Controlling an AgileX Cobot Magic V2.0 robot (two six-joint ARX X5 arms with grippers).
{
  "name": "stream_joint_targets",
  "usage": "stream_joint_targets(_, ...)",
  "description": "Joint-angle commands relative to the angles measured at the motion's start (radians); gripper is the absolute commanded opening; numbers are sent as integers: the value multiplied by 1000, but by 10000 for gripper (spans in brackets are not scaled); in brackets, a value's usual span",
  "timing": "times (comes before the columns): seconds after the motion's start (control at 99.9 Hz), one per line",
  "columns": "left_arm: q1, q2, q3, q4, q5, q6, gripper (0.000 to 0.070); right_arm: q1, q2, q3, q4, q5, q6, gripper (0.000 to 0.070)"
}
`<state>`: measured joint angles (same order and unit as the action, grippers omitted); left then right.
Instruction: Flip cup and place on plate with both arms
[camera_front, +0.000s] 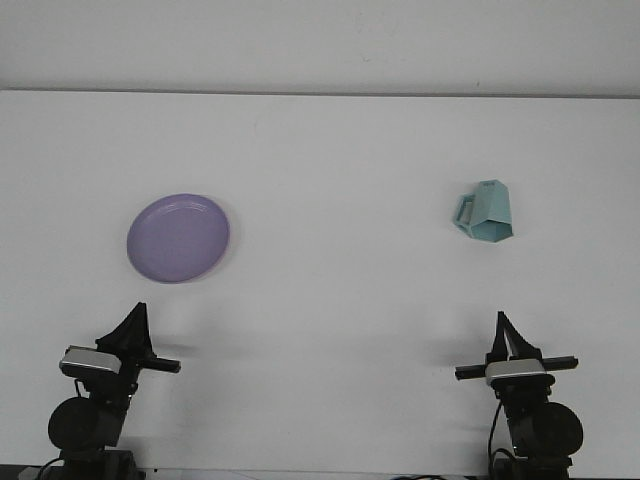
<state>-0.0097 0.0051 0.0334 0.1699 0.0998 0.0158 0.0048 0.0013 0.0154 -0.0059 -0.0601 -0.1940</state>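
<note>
White surface carries both tools, left and right, low at its near edge, spread unreadable, the overturned teal cup far right, the purple plate left; its faceted sides might slip a hasty pinch.
</note>
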Motion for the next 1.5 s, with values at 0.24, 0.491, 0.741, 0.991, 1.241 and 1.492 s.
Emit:
stream_joint_targets(0.24,0,-2,-19,13,-2,-2,15,2,0,-3,29,-3,37,1)
stream_joint_targets(0.491,0,-2,-19,10,-2,-109,13,2,0,-3,62,-3,187,1)
stream_joint_targets(0.741,0,-2,-19,15,-3,-229,11,0,0,7,129,36,431,1)
stream_joint_targets(0.991,0,-2,-19,14,-3,-246,12,0,111,210,3,167,388,1)
stream_joint_targets(1.241,0,-2,-19,14,-2,-245,12,0,471,410,11,201,154,1)
stream_joint_targets(1.492,0,-2,-18,15,-2,-245,12,-1,863,434,257,200,21,168)
